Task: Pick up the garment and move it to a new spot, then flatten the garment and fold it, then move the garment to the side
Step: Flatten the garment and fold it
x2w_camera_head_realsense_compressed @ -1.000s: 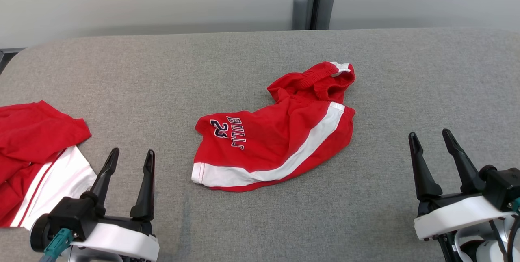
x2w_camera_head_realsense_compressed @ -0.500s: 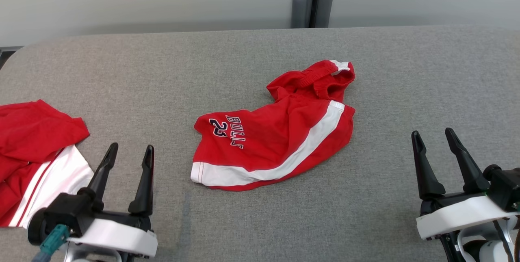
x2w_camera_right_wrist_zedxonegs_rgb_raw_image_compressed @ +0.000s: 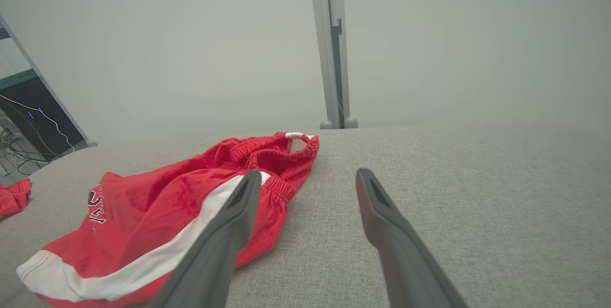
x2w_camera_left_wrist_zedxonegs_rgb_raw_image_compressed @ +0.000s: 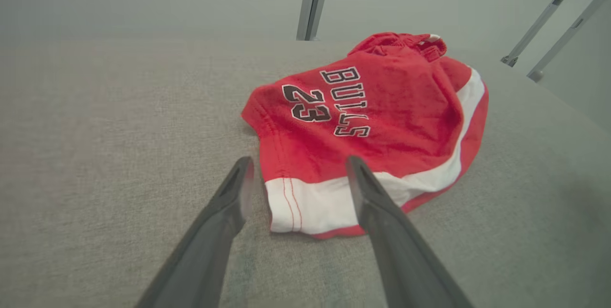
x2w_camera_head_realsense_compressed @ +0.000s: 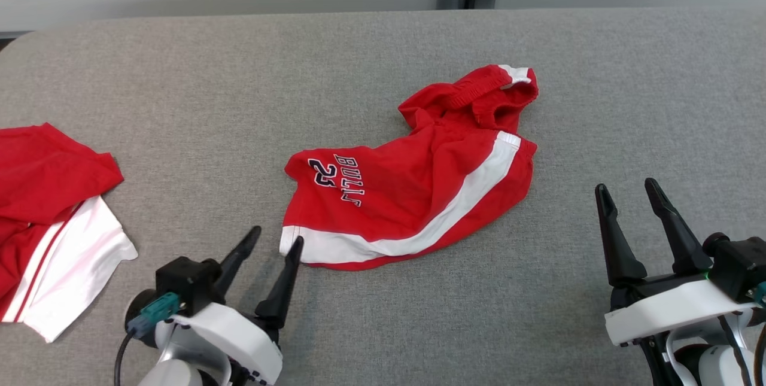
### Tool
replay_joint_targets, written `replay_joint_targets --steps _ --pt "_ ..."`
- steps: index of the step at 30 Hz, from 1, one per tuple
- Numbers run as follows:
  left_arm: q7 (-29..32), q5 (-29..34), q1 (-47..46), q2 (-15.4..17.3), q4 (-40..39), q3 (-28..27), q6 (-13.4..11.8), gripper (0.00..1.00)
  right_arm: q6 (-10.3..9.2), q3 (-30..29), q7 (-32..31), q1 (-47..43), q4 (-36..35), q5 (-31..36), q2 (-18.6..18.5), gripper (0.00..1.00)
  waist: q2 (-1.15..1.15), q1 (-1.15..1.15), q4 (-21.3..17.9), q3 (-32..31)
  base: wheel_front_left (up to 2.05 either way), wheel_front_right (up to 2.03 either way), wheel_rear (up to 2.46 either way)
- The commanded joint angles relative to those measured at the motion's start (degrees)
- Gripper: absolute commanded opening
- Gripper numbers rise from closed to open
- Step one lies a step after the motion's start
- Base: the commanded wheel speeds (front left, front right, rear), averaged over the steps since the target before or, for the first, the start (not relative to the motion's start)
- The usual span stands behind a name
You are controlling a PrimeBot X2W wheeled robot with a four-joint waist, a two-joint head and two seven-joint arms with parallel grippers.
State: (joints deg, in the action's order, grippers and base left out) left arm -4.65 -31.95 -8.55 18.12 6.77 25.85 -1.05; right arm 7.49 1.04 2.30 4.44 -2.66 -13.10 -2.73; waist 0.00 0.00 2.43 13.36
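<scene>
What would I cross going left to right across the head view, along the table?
Red-and-white garment at the left edge → left gripper, open → red Bulls shorts → right gripper, open.

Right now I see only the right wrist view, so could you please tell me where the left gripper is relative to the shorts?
Observer: The left gripper is at the white hem corner of the shorts.
Operator: Thank you. Is it gripping the fabric?
Observer: No; its jaws stand open, and the left wrist view shows the hem corner framed between the fingers.
Operator: And the red scrap at my far left?
Observer: That is a second garment, red with a broad white panel. It lies apart from the shorts, near the table's left edge.
</scene>
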Motion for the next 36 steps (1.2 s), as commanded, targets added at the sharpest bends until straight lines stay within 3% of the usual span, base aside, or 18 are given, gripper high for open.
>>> replay_joint_targets --steps 1,6,16,17,19,27,36 --pt "0.36 -0.51 -1.36 -0.12 0.96 0.32 0.75 1.0 0.01 -0.11 -0.17 0.51 0.38 -0.17 -0.37 1.0 0.0 0.0 -0.39 0.57 0.0 0.0 0.0" --pt "2.92 -1.82 -3.46 -0.99 6.57 1.65 2.62 1.0 0.01 -0.04 0.23 1.15 0.66 -0.02 -0.36 1.0 0.0 0.0 -1.22 1.82 0.0 0.0 0.0" --pt "2.06 -2.15 -5.65 -1.15 11.01 1.83 3.48 0.97 0.01 -0.78 1.2 1.86 1.14 -0.28 -0.33 1.0 0.0 0.0 -2.46 3.01 0.0 0.0 0.0" --pt "1.94 -1.98 -5.78 -1.15 11.07 1.96 3.5 0.68 0.01 -0.96 1.3 1.94 1.2 -0.29 -0.34 1.0 0.0 0.0 -2.47 3.07 0.0 0.0 0.0" --pt "1.5 -1.65 -5.97 -1.08 10.94 2.07 3.5 0.0 0.01 -1.22 1.33 2.12 1.33 -0.23 -0.34 1.0 0.0 0.0 -2.47 3.14 0.0 0.0 0.0" --pt "-0.21 -0.35 -6.44 -0.4 9.27 2.04 2.29 0.0 0.01 -2.05 0.93 3.85 1.95 0.49 -0.34 1.0 0.0 0.0 -1.66 3.28 0.0 0.0 0.0" --pt "-0.16 0.04 -7.41 -0.23 7.56 2.48 2.08 0.0 0.01 1.3 -1.71 10.2 5.67 2.83 -1.73 1.0 0.0 0.0 0.34 4.65 0.0 0.0 0.0"
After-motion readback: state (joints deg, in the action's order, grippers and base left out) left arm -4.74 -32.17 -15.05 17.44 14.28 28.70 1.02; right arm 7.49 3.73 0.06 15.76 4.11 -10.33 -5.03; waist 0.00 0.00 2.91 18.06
